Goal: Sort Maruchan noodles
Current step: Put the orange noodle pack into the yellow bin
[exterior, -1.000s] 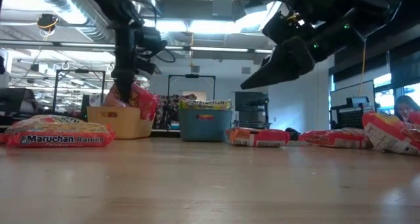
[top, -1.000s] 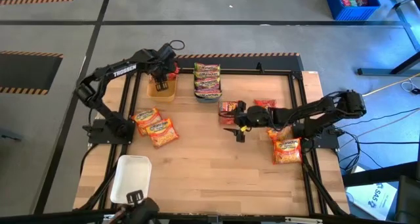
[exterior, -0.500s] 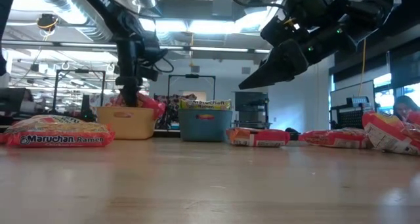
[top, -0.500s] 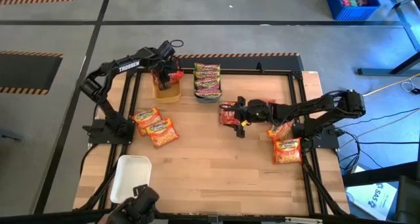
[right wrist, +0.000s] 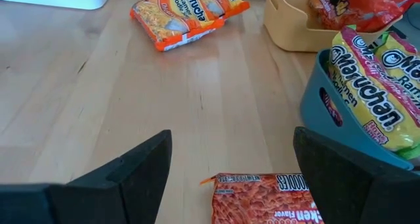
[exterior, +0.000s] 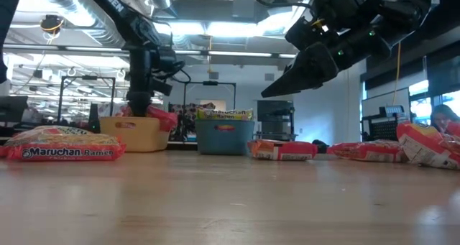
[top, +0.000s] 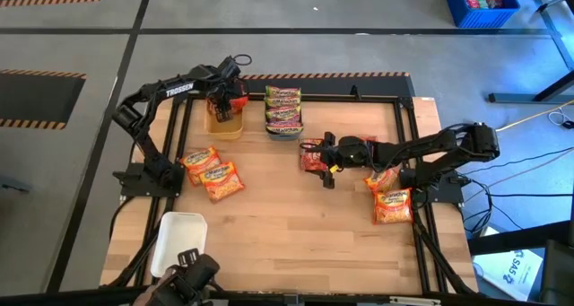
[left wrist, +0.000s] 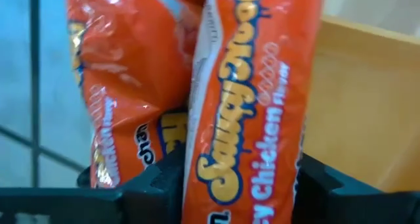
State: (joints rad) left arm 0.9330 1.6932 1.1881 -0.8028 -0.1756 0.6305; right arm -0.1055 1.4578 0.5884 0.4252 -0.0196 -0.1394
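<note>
Standing on edge in the yellow tray (top: 223,123) at the tabletop's (top: 287,225) far left, an orange Maruchan packet (left wrist: 252,106) sits between the left end effector's (top: 221,100) fingers; whether they clamp it I cannot tell. The right end effector (top: 316,161) hovers, fingers apart, over a red packet (right wrist: 266,199) lying flat mid-tabletop. Green-edged packets (top: 283,109) fill the blue-grey tray (exterior: 225,137) beside the yellow one.
</note>
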